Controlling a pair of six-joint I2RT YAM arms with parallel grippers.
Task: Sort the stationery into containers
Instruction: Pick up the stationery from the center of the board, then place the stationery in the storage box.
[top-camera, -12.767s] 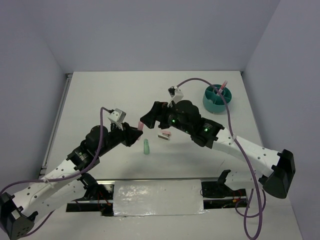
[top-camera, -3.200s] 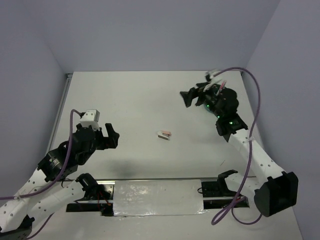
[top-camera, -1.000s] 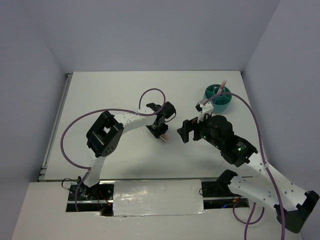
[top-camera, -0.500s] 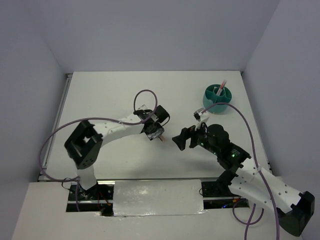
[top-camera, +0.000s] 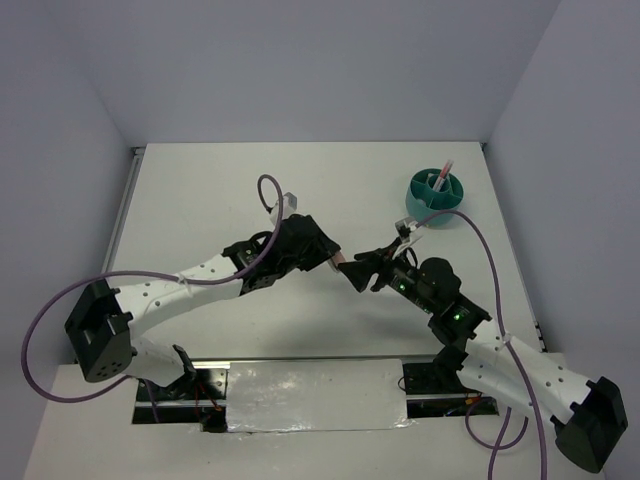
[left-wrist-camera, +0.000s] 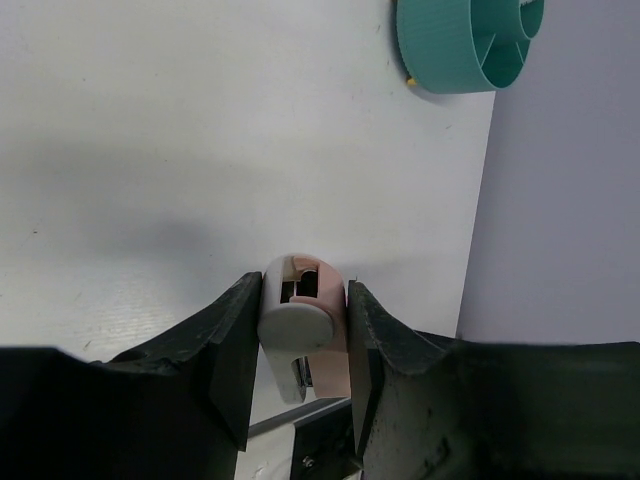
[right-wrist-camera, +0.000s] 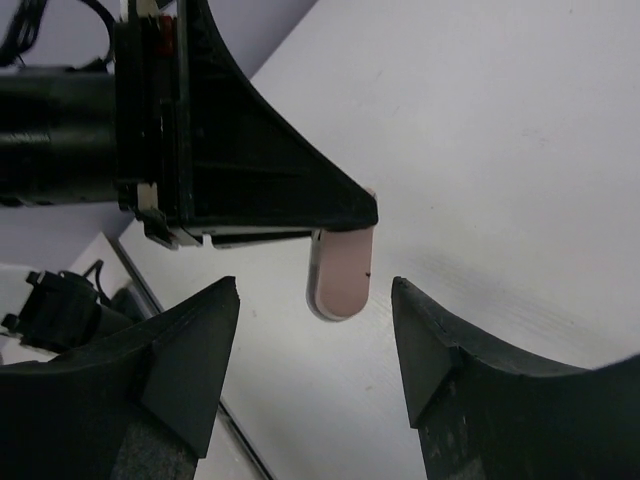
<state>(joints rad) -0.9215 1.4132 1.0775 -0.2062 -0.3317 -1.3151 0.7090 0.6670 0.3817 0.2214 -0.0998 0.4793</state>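
My left gripper (top-camera: 328, 257) is shut on a short pink and white stub (top-camera: 342, 258), held above the table mid-scene; in the left wrist view the stub (left-wrist-camera: 303, 318) sits clamped between both fingers. My right gripper (top-camera: 362, 271) is open and faces it, its tips just right of the stub. In the right wrist view the stub (right-wrist-camera: 341, 266) sticks out of the left gripper (right-wrist-camera: 240, 170), lying just beyond my open right fingers and between their lines. The round teal organiser (top-camera: 436, 200) stands at the far right with a thin pink pen (top-camera: 444, 173) upright in it.
The organiser also shows at the top of the left wrist view (left-wrist-camera: 455, 50), near the right wall. A purple cable (top-camera: 270, 195) loops above the left arm. The table's front edge with a foil-covered plate (top-camera: 315, 395) lies below both arms.
The left arm has swung right and lifted the pink stub off the table. The right gripper has moved right and a little back until its open fingers face the stub.
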